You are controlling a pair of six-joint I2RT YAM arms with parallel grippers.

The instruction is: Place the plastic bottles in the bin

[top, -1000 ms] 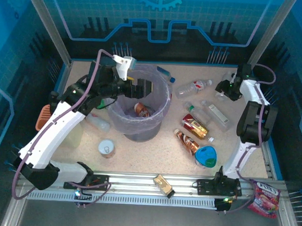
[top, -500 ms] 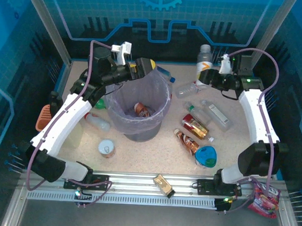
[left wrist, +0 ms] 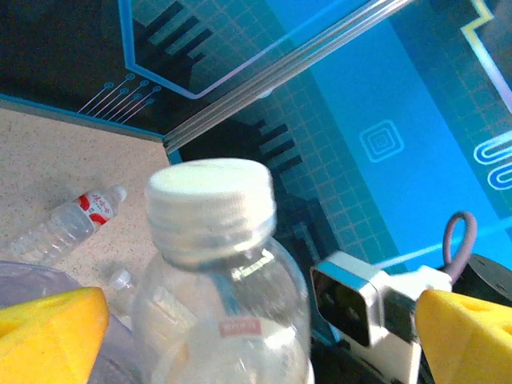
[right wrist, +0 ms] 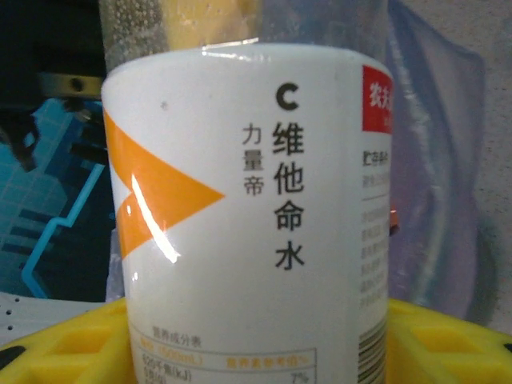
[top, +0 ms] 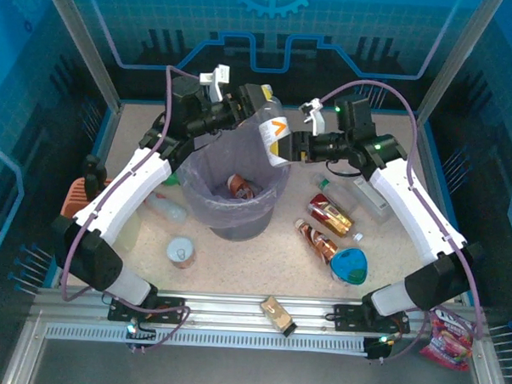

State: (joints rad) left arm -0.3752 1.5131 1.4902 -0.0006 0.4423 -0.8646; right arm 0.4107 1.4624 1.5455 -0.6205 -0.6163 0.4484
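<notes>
Right gripper [top: 295,148] is gripping a white-labelled bottle [top: 274,132] over the bin [top: 238,218]'s far rim; left gripper [top: 253,99], spread open beside its cap, could knock it outside.

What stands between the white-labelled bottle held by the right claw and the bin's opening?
Nothing visible. The white-labelled bottle in the right claw hangs tilted over the far-right rim of the bin; the left claw straddles its cap, open, not underneath.
</notes>
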